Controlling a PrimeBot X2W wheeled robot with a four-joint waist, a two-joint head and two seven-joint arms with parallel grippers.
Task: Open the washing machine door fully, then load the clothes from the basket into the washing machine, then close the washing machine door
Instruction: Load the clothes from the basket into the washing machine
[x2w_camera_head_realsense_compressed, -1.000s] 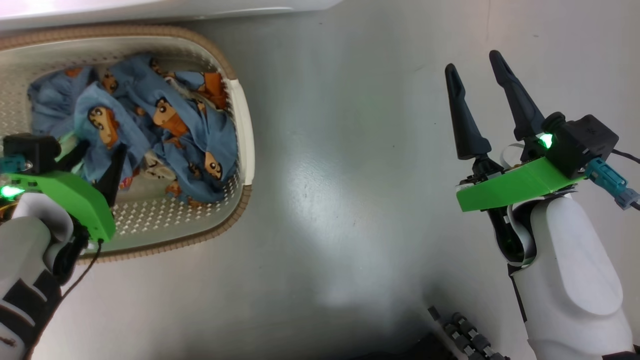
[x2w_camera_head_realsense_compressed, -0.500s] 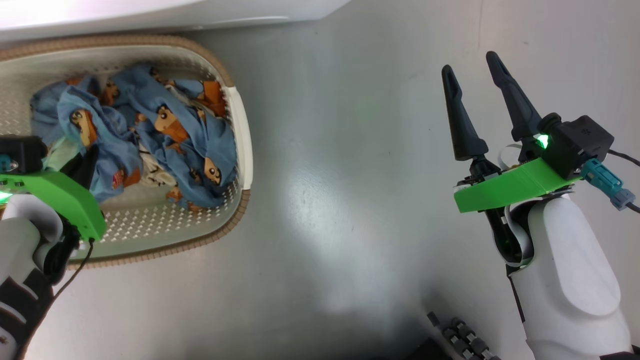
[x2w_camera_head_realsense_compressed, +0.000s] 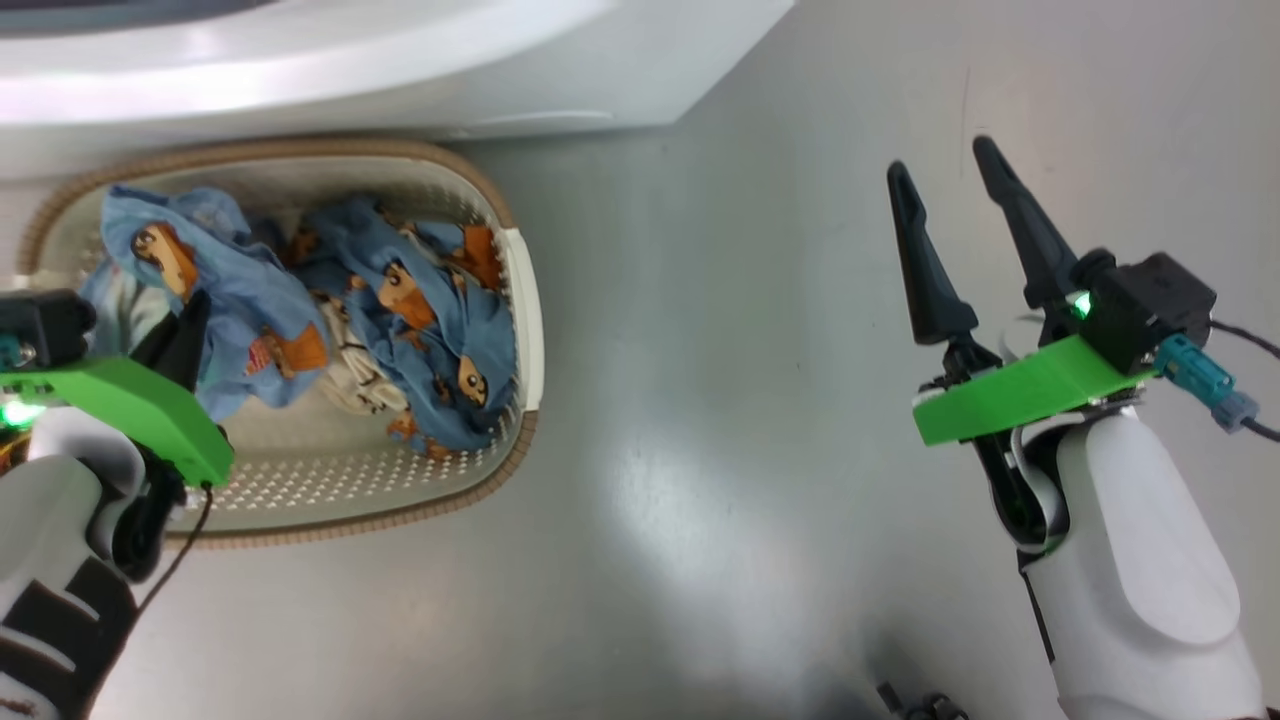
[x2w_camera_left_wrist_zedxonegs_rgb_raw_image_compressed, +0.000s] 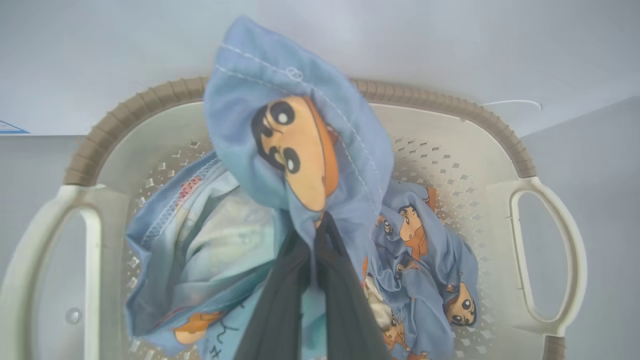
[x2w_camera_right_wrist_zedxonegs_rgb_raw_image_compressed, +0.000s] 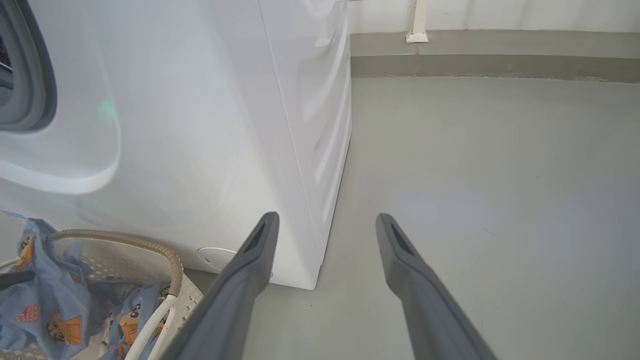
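The cream basket (x2w_camera_head_realsense_compressed: 523, 300) stands on the floor against the white washing machine (x2w_camera_head_realsense_compressed: 400, 60). Light blue clothes (x2w_camera_head_realsense_compressed: 430, 310) with cartoon faces lie inside it. My left gripper (x2w_camera_head_realsense_compressed: 188, 312) is shut on one blue garment (x2w_camera_head_realsense_compressed: 215, 275) and holds a fold of it raised above the basket. In the left wrist view the shut fingertips (x2w_camera_left_wrist_zedxonegs_rgb_raw_image_compressed: 320, 222) pinch that garment (x2w_camera_left_wrist_zedxonegs_rgb_raw_image_compressed: 295, 125), which bunches up above them, while more clothes (x2w_camera_left_wrist_zedxonegs_rgb_raw_image_compressed: 425, 260) lie on the basket (x2w_camera_left_wrist_zedxonegs_rgb_raw_image_compressed: 440, 105) floor. My right gripper (x2w_camera_head_realsense_compressed: 940, 158) is open and empty over bare floor. The washing machine door opening is partly in view.
In the right wrist view the open right gripper (x2w_camera_right_wrist_zedxonegs_rgb_raw_image_compressed: 326, 217) points at the washing machine's (x2w_camera_right_wrist_zedxonegs_rgb_raw_image_compressed: 200, 125) front right corner. Its grey gasket (x2w_camera_right_wrist_zedxonegs_rgb_raw_image_compressed: 30, 75) shows at the far left. Grey floor (x2w_camera_right_wrist_zedxonegs_rgb_raw_image_compressed: 475, 175) runs to a wall skirting behind.
My left gripper has shut on a blue garment and pulled it up and to the left. The head camera has tilted, showing more of the washing machine. The right arm has risen a little.
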